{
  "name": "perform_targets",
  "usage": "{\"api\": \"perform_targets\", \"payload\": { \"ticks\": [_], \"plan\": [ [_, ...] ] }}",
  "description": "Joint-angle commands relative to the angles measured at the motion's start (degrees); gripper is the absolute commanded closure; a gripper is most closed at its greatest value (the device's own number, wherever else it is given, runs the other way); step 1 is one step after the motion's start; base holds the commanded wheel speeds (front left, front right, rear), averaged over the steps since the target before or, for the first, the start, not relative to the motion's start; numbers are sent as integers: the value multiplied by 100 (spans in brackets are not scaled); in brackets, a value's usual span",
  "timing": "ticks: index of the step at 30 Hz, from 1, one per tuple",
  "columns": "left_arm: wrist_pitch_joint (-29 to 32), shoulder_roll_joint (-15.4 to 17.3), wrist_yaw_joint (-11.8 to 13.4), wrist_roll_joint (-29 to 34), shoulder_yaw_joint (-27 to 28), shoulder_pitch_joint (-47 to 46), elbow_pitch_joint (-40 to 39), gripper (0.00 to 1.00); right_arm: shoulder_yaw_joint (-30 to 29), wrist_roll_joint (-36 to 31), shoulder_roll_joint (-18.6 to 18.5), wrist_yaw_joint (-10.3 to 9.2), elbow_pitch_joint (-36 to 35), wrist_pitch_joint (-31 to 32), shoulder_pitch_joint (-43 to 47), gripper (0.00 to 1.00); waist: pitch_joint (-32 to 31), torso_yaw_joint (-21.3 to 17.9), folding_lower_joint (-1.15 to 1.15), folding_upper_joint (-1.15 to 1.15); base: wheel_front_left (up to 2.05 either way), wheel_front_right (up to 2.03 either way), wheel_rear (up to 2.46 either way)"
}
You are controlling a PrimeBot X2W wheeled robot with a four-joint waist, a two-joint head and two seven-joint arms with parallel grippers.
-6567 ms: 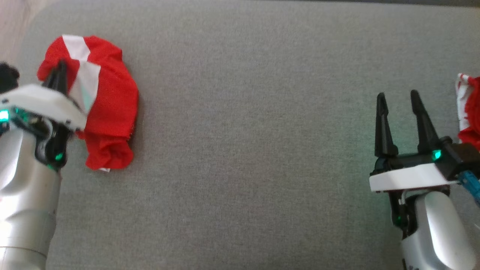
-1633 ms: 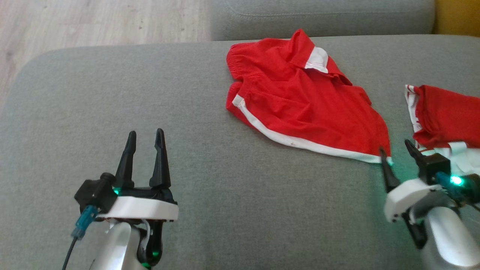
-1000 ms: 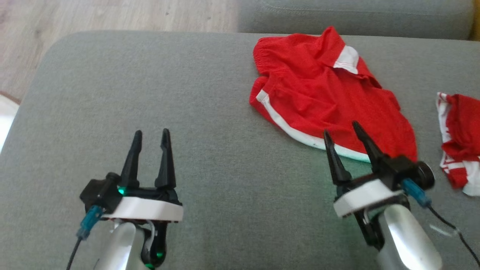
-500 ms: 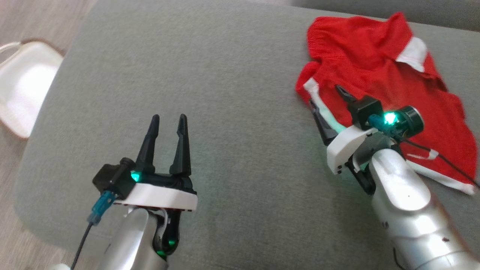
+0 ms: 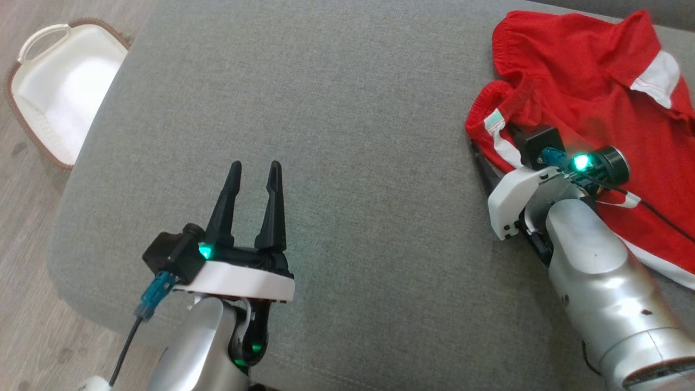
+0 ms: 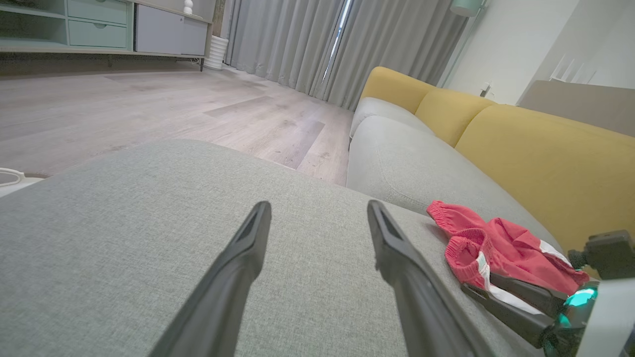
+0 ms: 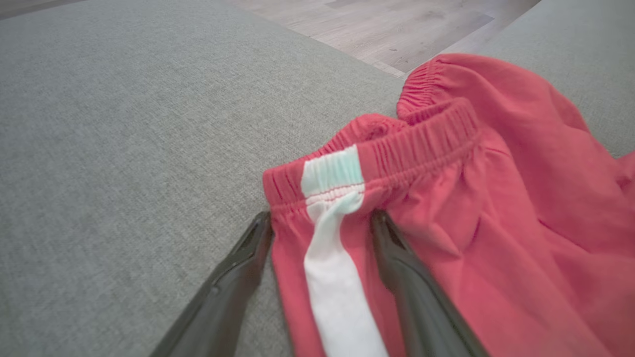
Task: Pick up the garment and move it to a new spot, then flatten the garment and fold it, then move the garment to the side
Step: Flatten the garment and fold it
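The garment (image 5: pixel 586 81), red shorts with white side stripes and an elastic waistband, lies crumpled on the grey sofa seat (image 5: pixel 353 108) at the far right. My right gripper (image 5: pixel 491 146) is at its left edge, open. In the right wrist view, the gripper (image 7: pixel 321 218) has the white stripe of the garment (image 7: pixel 496 198) between its fingers, just below the waistband. One finger rests on the seat beside the cloth, the other on the red fabric. My left gripper (image 5: pixel 255 165) hovers open and holds nothing over the bare seat, well left of the garment (image 6: pixel 496 243).
A white basket (image 5: pixel 59 92) with a brown rim stands on the wooden floor beyond the seat's left corner. The seat's front edge runs close under my left arm. The left wrist view has yellow backrests (image 6: pixel 545 148) behind the grey cushions.
The head camera has swung, bringing the basket into view. My right gripper has pushed further onto the garment's waistband edge, still open. The left gripper has opened.
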Motion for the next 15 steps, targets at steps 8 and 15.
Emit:
{"api": "perform_targets", "payload": {
  "ticks": [8, 15],
  "plan": [
    [-45, 45, 26, 4, 195, -173, -145, 0, 367, 276, 299, 37, 316, -561, -217, 100, -127, -107, -1, 0, 0, 0, 0],
    [-45, 45, 19, 76, 268, -134, -96, 0, 1184, 979, 342, 37, 177, -756, -16, 100, -310, -283, -1, 0, 0, 0, 0]
  ]
}}
